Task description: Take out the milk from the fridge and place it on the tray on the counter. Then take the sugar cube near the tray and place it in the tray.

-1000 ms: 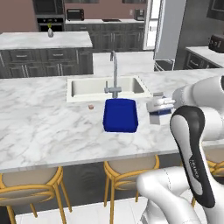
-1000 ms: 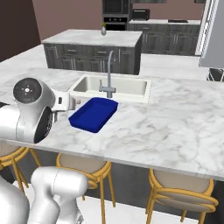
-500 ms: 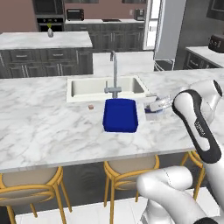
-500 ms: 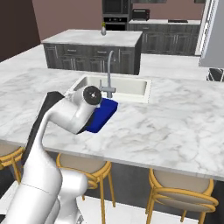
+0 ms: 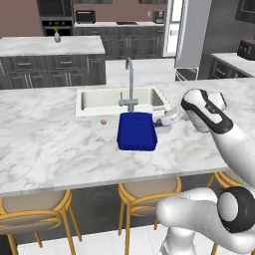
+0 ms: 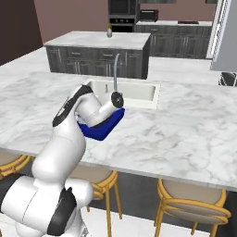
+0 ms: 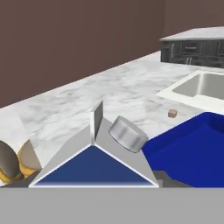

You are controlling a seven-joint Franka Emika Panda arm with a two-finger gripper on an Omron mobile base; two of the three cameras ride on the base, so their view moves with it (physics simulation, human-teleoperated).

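Your gripper has its jaws clamped on the small white gable-top milk carton with its dark blue band, held just off the right edge of the deep-blue rectangular tray on the marble counter. You're mid-delivery: next, carry the carton over the tray, which looks empty, and lower it. The tiny tan sugar cube sits near the tray's left edge, by the sink's front rim.

Kitchen – marble counter, sink, faucet.
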